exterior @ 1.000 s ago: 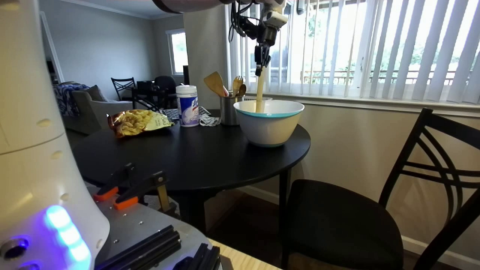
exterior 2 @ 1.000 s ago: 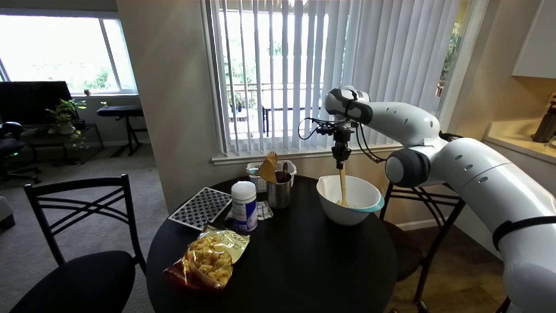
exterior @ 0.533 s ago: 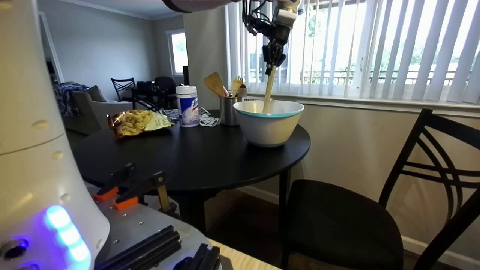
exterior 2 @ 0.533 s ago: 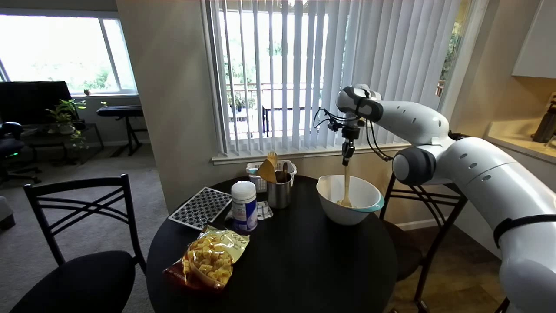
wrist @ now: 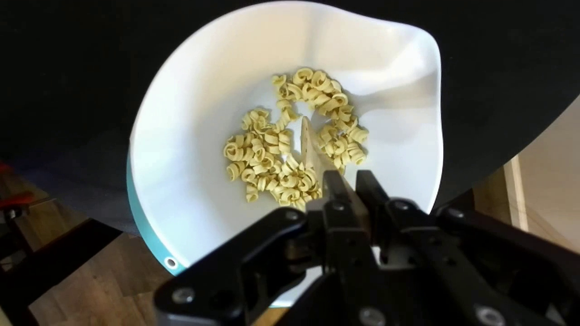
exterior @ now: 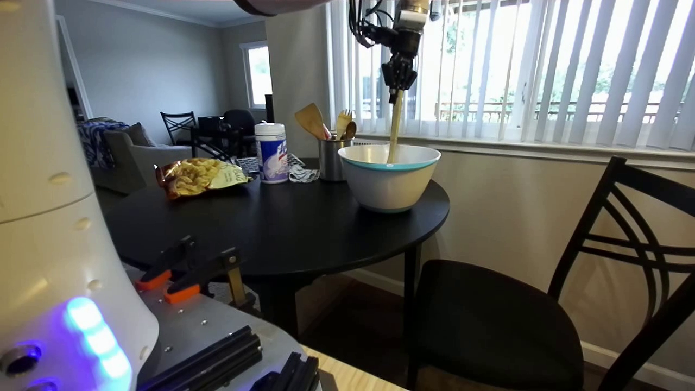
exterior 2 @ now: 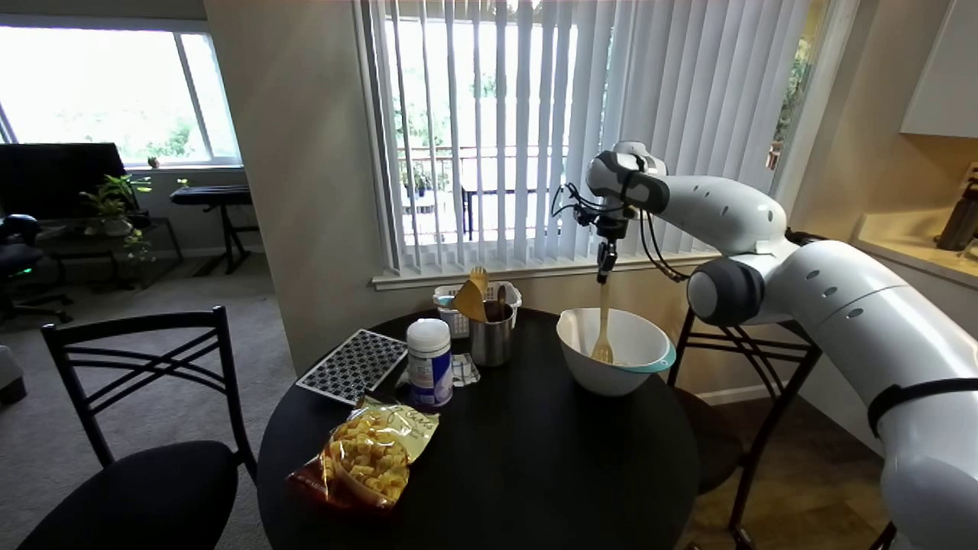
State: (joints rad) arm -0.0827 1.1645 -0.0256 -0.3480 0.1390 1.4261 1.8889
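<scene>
In an exterior view, at the left side of the black tabletop (exterior: pixel 282 233), lies a snack bag (exterior: pixel 198 178); its pale end carries some letters in flowing script, which I cannot read with certainty. Next to it is a canister (exterior: pixel 272 157) with white cap; the blue label has white letters, set slanting, too small to be read surely. Then comes a steel holder (exterior: pixel 332 161), in which wooden tools (exterior: pixel 310 120) are standing. To the right of it stands the white bowl (exterior: pixel 386 187) with turquoise rim, and the wooden utensil (exterior: pixel 396 125) reaches down into this bowl. Compared with one second ago, the utensil and the fingers (wrist: pixel 342 226) are farther to the right in this view, while the snack bag, the canister and the bowl keep their places. The fingers are pinching the handle of the utensil from both sides. Its long axis is steep, with a slight lean: the handle goes upward and a little to the right, the head points down, among curled pasta (wrist: pixel 265 156). In the wrist view, the head points away from the fingers.
</scene>
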